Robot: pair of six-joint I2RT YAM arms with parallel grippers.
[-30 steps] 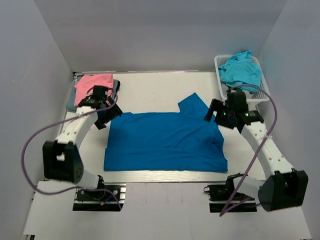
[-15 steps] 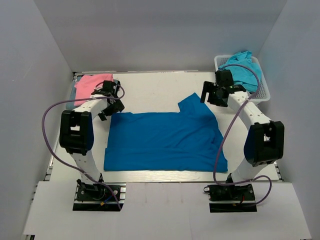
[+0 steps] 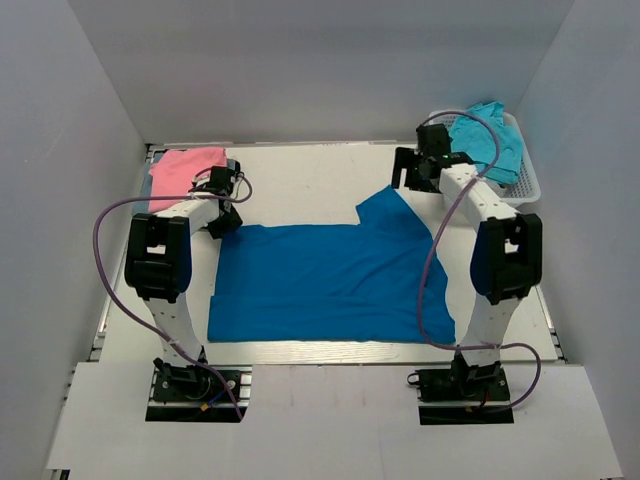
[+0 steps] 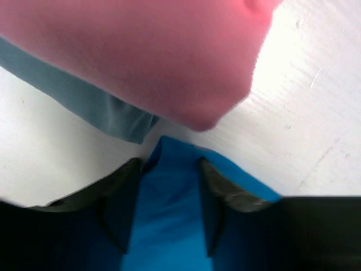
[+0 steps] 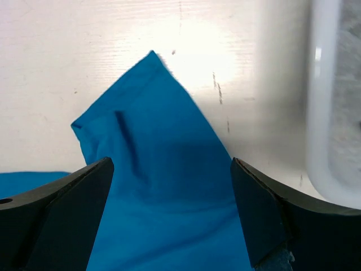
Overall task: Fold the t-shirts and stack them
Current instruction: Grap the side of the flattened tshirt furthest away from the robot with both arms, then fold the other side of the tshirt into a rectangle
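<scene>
While astride blue t-shirt (image 3: 330, 280) corners, left tool (image 4: 168, 165) and right tool (image 5: 170, 165) agape; table (image 5: 113, 34) beyond.

The left gripper (image 4: 169, 169) had its jaws parted, one dark finger on each side of a pointed corner of the royal-blue t-shirt (image 4: 169, 226), which lay flat on the white counter (image 4: 304, 113). Just beyond that corner sat the pink t-shirt (image 4: 130, 51), close and blurred. It rested on a grey-blue t-shirt (image 4: 96, 110) whose edge showed beneath it on the left.
</scene>
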